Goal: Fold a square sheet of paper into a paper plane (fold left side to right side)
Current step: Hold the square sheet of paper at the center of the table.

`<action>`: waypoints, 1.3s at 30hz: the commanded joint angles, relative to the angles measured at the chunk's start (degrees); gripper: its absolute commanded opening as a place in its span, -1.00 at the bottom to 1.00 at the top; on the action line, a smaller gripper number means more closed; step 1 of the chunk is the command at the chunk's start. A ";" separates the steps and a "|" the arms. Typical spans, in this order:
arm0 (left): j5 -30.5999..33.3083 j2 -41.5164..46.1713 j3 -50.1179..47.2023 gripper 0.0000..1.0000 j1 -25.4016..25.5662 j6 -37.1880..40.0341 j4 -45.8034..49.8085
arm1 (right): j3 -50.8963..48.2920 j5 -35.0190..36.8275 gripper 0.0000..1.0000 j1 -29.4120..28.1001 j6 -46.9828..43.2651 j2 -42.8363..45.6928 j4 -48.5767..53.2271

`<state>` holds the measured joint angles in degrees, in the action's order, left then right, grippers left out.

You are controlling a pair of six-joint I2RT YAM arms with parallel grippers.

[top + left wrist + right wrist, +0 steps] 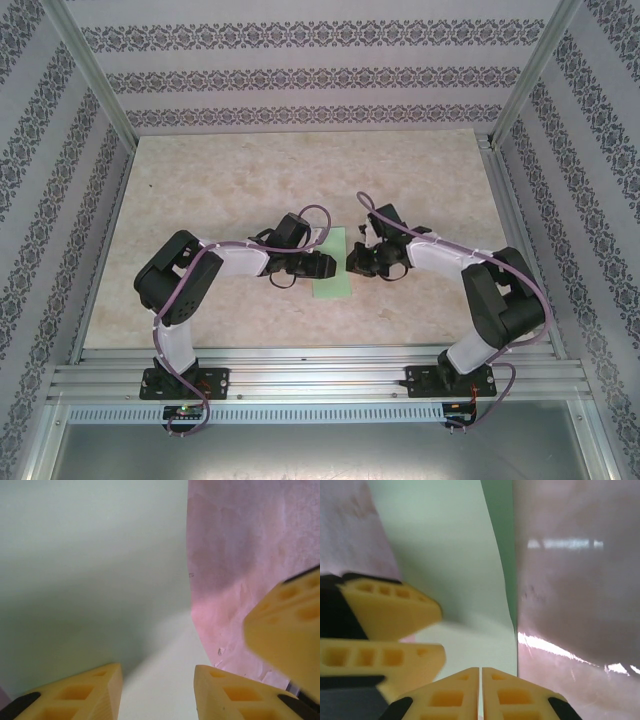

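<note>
Top external: one square sheet of paper [332, 285], light green, lying near centre of table [250, 180], between two grippers. Left gripper [322, 266] over its left edge, right gripper [352, 266] at its right edge, tips near each other

Left wrist: left gripper's two fingers [85, 695] apart, sheet beneath them

Right wrist: right gripper's two fingers [450, 697] pressed together at sheet's edge; edge slightly lifted, darker underside showing; cannot tell whether paper is nipped between them
</note>
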<state>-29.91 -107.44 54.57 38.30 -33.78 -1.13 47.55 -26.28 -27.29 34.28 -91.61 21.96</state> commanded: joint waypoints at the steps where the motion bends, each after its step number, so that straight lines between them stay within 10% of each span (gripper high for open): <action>1: 2.83 -2.60 -1.79 -0.13 0.89 -1.34 2.00 | -2.41 -1.55 -0.79 -1.49 3.91 0.04 -4.15; 39: 4.54 -3.58 0.45 -0.14 0.07 -5.87 1.95 | 2.27 7.95 -0.78 -2.86 -1.91 -8.79 5.64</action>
<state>-28.03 -107.59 54.94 38.37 -39.55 -1.48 49.06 -24.51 -29.63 35.16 -98.00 23.22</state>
